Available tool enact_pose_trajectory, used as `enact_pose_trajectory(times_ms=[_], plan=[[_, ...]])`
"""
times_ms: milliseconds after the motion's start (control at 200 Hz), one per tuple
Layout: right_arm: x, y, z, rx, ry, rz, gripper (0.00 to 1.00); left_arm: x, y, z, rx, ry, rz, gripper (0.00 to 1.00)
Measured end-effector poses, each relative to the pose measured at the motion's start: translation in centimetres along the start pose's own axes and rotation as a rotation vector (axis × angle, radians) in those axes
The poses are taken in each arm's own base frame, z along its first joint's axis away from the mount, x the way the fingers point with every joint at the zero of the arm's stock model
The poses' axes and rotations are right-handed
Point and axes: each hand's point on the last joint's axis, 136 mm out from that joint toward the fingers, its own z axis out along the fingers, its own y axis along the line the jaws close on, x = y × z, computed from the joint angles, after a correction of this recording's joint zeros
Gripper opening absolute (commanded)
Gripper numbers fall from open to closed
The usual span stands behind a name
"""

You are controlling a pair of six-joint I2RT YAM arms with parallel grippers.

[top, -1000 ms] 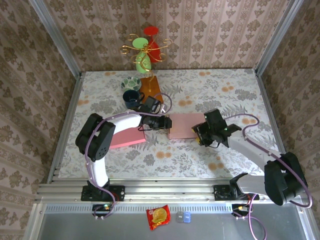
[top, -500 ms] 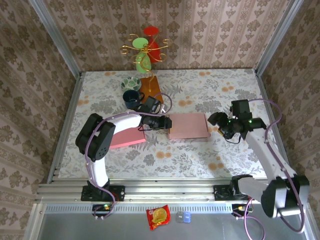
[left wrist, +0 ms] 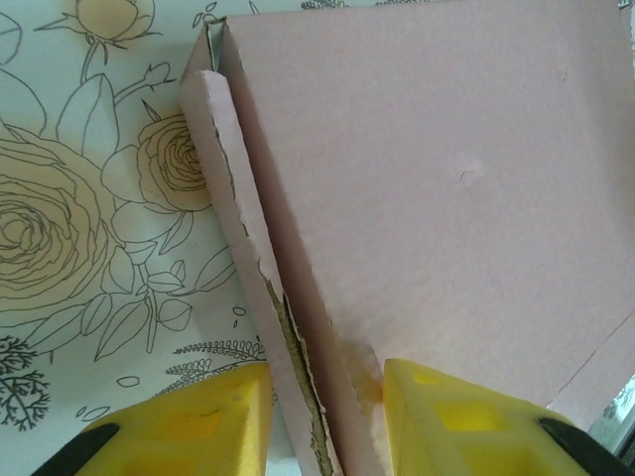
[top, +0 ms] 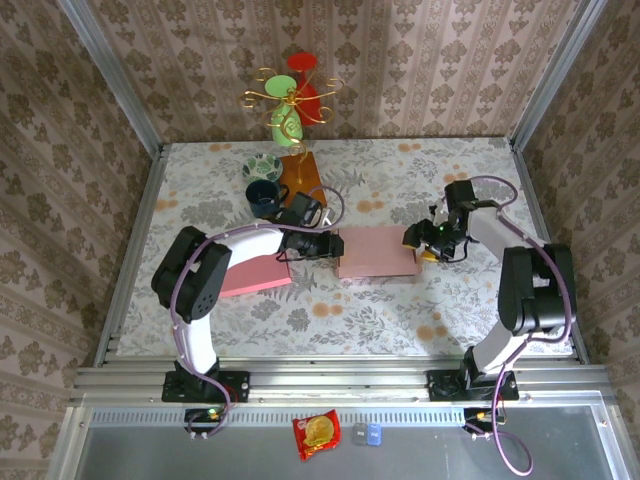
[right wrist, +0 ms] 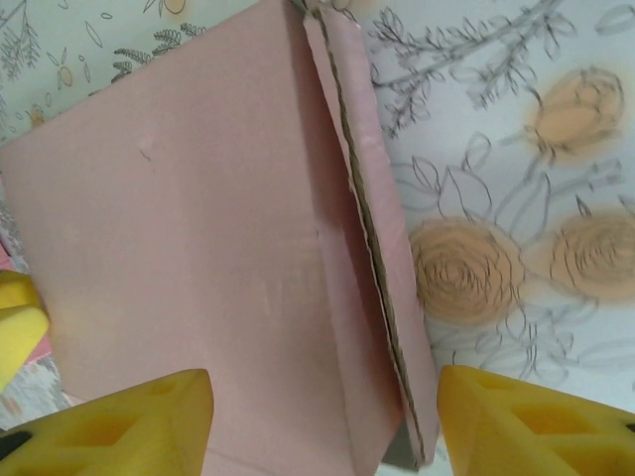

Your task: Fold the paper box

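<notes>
1. Over the middle of the table (top: 430, 170), as the top external view has it, the pink paper box (top: 377, 252) lies with its broad face up. The left gripper (top: 331, 245) is at the box's left edge and the right gripper (top: 413, 240) is at its right edge. A second pink sheet (top: 255, 273) lies left of the box. Farther back stand a dark mug (top: 265, 197), a patterned bowl (top: 262, 164) and a wooden block (top: 301, 172). A red snack packet (top: 316, 433) lies on the near ledge.
2. At the left wrist, the left gripper (left wrist: 322, 397) straddles the box's raised side wall (left wrist: 248, 248). One yellow finger (left wrist: 189, 421) is on the outside, over the table. The other is on the inside, over the pink panel. The fingers are set narrowly, but it cannot be told whether they pinch the wall.
3. At the right wrist, the right gripper (right wrist: 322, 397) has its fingers (right wrist: 109, 426) spread wide apart. The box's opposite wall (right wrist: 372, 238) runs between them, touching neither.
</notes>
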Motion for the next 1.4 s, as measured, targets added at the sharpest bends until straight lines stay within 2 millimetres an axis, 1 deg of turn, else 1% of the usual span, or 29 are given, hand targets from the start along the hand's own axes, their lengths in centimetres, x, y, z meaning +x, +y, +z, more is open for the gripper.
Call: enact_pose_trajectory(times_ms=[85, 245, 590, 770, 1055, 1400], plan=[[-0.2, -0.2, 0.5, 0.006, 0.015, -0.016, 0.55, 0.0, 0.0, 0.1, 0.000, 0.001, 0.000, 0.36], [0.2, -0.8, 1.4, 0.018, 0.047, -0.027, 0.49, 0.1, 0.2, 0.2, -0.002, 0.003, -0.002, 0.36], [0.7, -1.2, 2.3, 0.028, 0.082, -0.025, 0.35, 0.1, 0.2, 0.4, -0.002, 0.006, -0.001, 0.36], [0.8, -1.0, 2.5, 0.029, 0.088, -0.030, 0.28, 0.5, 0.6, 0.9, -0.006, 0.021, -0.008, 0.36], [0.8, -1.0, 2.5, 0.036, 0.086, -0.034, 0.24, 0.3, 0.5, 1.1, 0.001, 0.015, -0.004, 0.35], [0.9, -1.0, 2.6, 0.038, 0.087, -0.032, 0.16, 0.4, 0.2, 1.4, 0.007, 0.015, 0.007, 0.31]])
